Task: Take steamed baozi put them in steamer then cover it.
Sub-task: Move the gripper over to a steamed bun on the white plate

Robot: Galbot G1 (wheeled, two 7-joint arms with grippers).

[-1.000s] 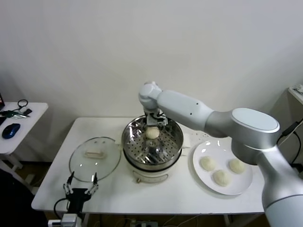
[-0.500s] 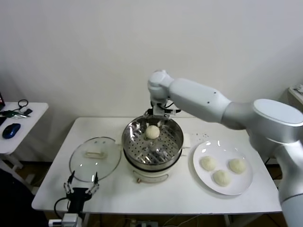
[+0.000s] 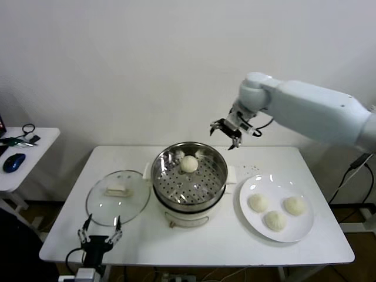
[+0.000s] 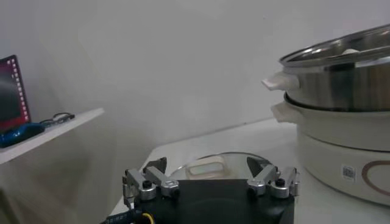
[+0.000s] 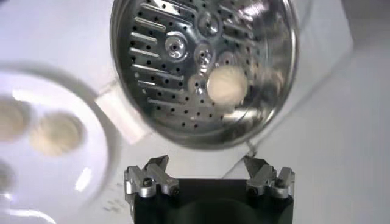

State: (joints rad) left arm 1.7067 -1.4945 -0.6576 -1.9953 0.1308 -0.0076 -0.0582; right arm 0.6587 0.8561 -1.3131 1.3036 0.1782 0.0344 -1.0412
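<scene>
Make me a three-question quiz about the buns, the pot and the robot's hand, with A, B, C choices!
1. Where is the glass cover?
A. On the steamer
B. Flat on the table, on the robot's left of the steamer
C. On the plate

2. How many baozi are on the white plate?
A. One
B. Three
C. Five

3. What is the right hand doing?
A. Open and empty, above the table behind the steamer
B. Squeezing a bun
C. Lifting the cover

Answers:
1 B: the cover lies on the table beside the open steamer.
2 B: three baozi sit on the plate; a fourth baozi is in the steamer.
3 A: the right hand holds nothing, fingers spread. The left hand waits at the table's front edge.
</scene>
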